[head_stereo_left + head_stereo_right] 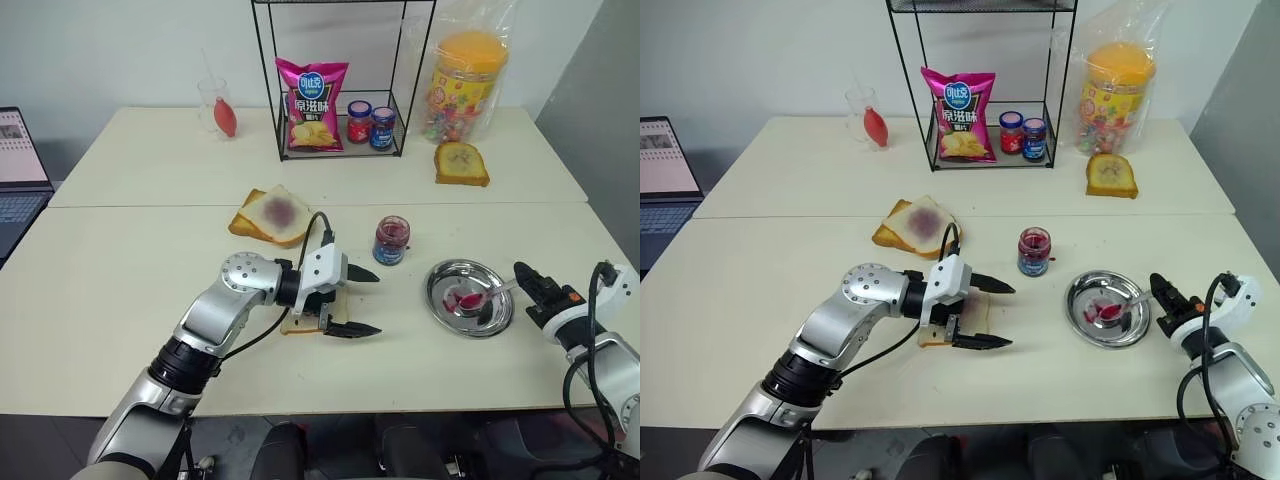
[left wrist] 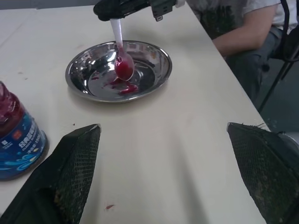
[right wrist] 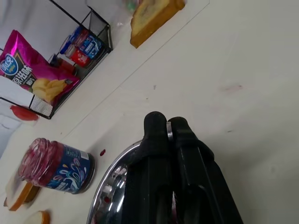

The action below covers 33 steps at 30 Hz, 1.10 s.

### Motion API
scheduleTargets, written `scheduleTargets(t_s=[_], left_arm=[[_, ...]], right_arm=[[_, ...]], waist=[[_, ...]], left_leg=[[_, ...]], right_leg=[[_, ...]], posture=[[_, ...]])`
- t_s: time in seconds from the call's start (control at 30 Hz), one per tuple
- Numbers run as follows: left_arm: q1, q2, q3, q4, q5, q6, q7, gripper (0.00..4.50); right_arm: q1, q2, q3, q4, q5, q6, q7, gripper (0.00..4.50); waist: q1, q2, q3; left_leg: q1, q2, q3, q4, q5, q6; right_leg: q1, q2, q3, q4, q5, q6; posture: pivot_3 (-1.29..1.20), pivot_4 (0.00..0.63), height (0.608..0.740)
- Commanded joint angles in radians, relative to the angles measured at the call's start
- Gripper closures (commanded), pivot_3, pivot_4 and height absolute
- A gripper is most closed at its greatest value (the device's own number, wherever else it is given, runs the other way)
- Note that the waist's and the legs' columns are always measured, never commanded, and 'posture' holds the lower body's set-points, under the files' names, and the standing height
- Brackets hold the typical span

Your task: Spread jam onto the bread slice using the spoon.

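Your right gripper (image 1: 1159, 287) pinches the spoon (image 1: 1124, 303) by its handle, its jam-smeared bowl resting in the metal dish (image 1: 1084, 318). Your left gripper (image 1: 990, 314) is spread wide over a bread slice (image 1: 937, 336), near the jam (image 1: 1034, 251) jar.

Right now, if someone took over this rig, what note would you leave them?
Left gripper: open, holding nothing, over the bread slice near the table's front edge.
Right gripper: shut on the spoon, whose jam-smeared bowl rests in the metal dish.
Jam jar: open, between slice and dish.
Done: spoon loaded with jam.
Left: the gripper hides most of the slice, so check it for jam, then likely carry the spoon over and spread.
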Motion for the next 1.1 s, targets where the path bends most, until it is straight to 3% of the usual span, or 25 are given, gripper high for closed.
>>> scheduleTargets(t_s=[0.03,0.1,0.13,0.73,0.93,1.1], left_arm=[[0.011,-0.004,0.022,-0.052,-0.003,0.006,0.027,0.0],[0.014,-0.004,0.025,-0.056,-0.004,0.009,0.037,0.0],[0.015,-0.003,0.026,-0.057,-0.005,0.011,0.039,0.0],[0.011,0.001,0.038,-0.065,-0.011,0.024,0.063,0.0],[0.004,0.018,0.088,-0.049,-0.005,0.005,0.078,0.0],[-0.004,0.09,0.242,-0.031,-0.015,-0.008,0.144,0.0]], right_arm=[[-0.01,0.009,0.029,0.043,-0.053,-0.044,0.054,4.47],[-0.014,0.011,0.042,0.069,-0.076,-0.056,0.069,4.47],[-0.016,0.011,0.045,0.074,-0.08,-0.059,0.075,4.02],[-0.047,-0.015,0.025,0.11,-0.108,-0.076,0.091,0.05],[-0.049,-0.081,-0.01,0.155,-0.156,-0.081,0.116,0.0],[-0.027,-0.265,-0.043,0.149,-0.247,-0.066,0.221,0.0]], waist=[[0.0,0.0,0.0],[0.0,0.0,0.0],[0.0,0.0,0.0],[0.003,0.0,0.0],[0.005,0.0,0.0],[0.007,0.001,0.0]], left_leg=[[0.0,0.0,0.0,0.0,0.0,0.0],[0.0,0.0,0.0,0.0,0.0,0.0],[0.0,0.0,0.0,0.0,0.0,0.0],[0.0,0.0,0.0,0.0,0.0,0.0],[0.0,0.0,0.0,0.0,0.0,0.0],[0.0,0.0,0.0,0.0,0.0,0.0]], right_leg=[[0.0,0.0,0.0,0.0,0.0,0.0],[0.0,0.0,0.0,0.0,0.0,0.0],[0.0,0.0,0.0,0.0,0.0,0.0],[0.001,0.0,0.0,0.0,0.0,0.0],[0.001,0.0,0.0,0.0,0.0,0.0],[0.0,0.0,0.0,0.0,0.0,0.0]], posture=[[0.0,0.15,0.74],[0.0,0.15,0.74],[0.0,0.15,0.74],[0.0,0.15,0.74],[0.0,0.15,0.74],[0.0,0.15,0.74]])
